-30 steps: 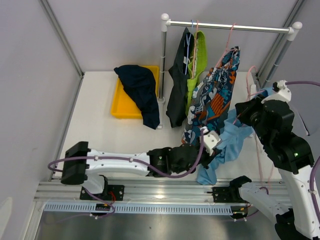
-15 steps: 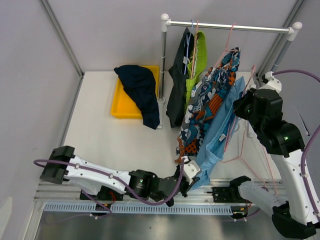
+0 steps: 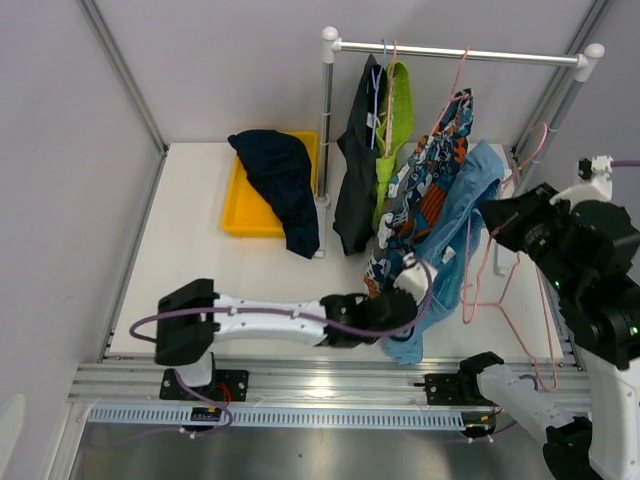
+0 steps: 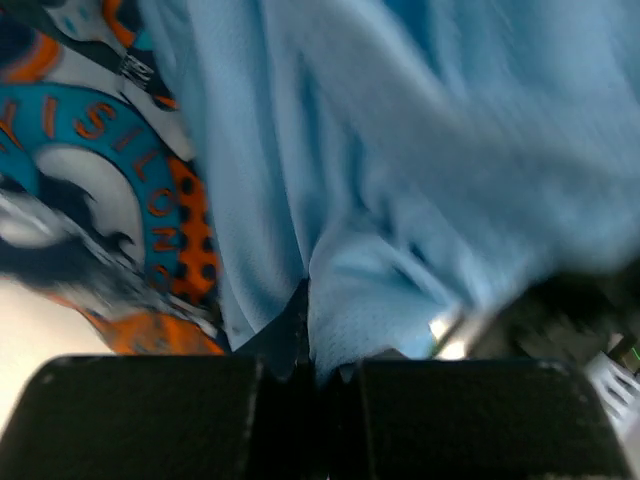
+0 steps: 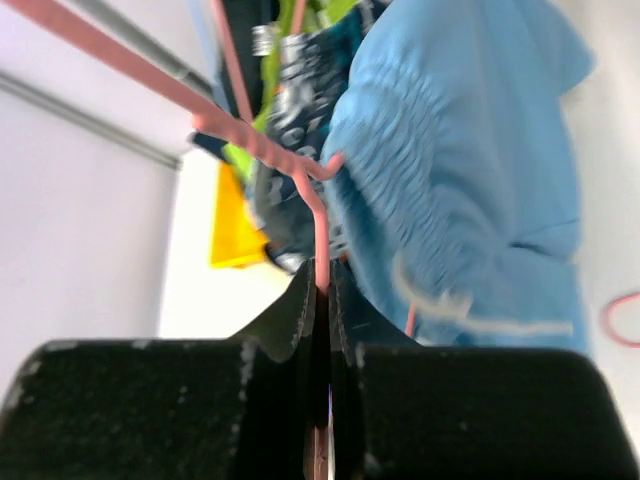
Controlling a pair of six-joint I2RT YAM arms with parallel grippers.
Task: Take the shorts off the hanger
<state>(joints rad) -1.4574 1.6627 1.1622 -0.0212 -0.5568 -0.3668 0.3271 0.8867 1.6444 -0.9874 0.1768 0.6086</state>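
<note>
The light blue shorts (image 3: 458, 225) are off the hanger, held only by my left gripper. My left gripper (image 3: 402, 300) is shut on their lower hem; the left wrist view shows the blue fabric (image 4: 420, 200) pinched between the jaws (image 4: 315, 368). My right gripper (image 3: 497, 218) is shut on the wire of a pink hanger (image 3: 500, 275), held off the rail; the right wrist view shows the wire (image 5: 322, 230) between the jaws (image 5: 322, 285) and the blue shorts (image 5: 460, 180) beside it. Patterned shorts (image 3: 428, 195), lime green shorts (image 3: 401, 105) and charcoal-black shorts (image 3: 355, 170) hang on the rail. Navy shorts (image 3: 280, 185) lie in the tray.
A yellow tray (image 3: 238, 218) stands at the back left. The silver rail (image 3: 460, 52) runs on two posts across the back. The patterned shorts (image 4: 90, 150) hang just left of my left gripper. A slotted metal rail runs along the table's near edge.
My left gripper pulled the blue shorts back toward the near edge, then moved forward again. My right gripper lifted the pink hanger.
</note>
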